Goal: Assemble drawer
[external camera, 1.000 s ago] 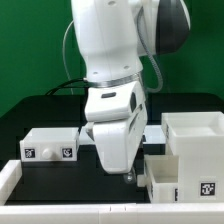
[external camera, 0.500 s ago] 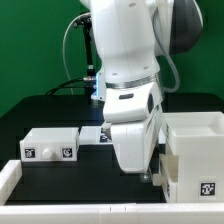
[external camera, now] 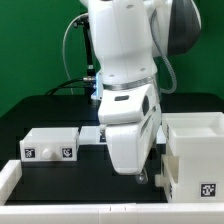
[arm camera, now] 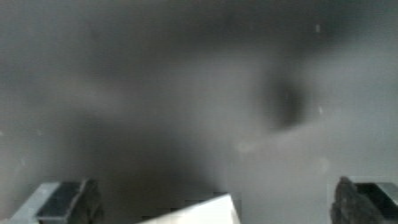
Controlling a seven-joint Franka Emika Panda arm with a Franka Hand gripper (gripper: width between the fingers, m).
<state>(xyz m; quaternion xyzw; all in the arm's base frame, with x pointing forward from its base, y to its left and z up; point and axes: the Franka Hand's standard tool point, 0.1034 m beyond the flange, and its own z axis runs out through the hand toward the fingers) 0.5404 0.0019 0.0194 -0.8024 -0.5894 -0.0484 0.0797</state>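
Drawer assembly looks partway: one tray mostly in the casing, gripper empty.
Gripper (external camera: 140, 177) hangs low over the desk (external camera: 40, 112), fingers (arm camera: 63, 200) spread wide, holding nothing. Casing (external camera: 195, 150) sits by the front edge at the exterior view's right. One small tray (external camera: 50, 146) is well apart along that edge, not yet inserted. Second tray is mostly in the casing. Black matte desk, white rail (external camera: 100, 207) in front, green backdrop (external camera: 30, 50).

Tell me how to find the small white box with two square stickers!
Start at the big white robot arm in the middle of the black table. On the exterior view's left of it, near the front, sits a low white tray. Its front shows two small black-and-white tags, while the taller casing on the exterior view's right shows only one.
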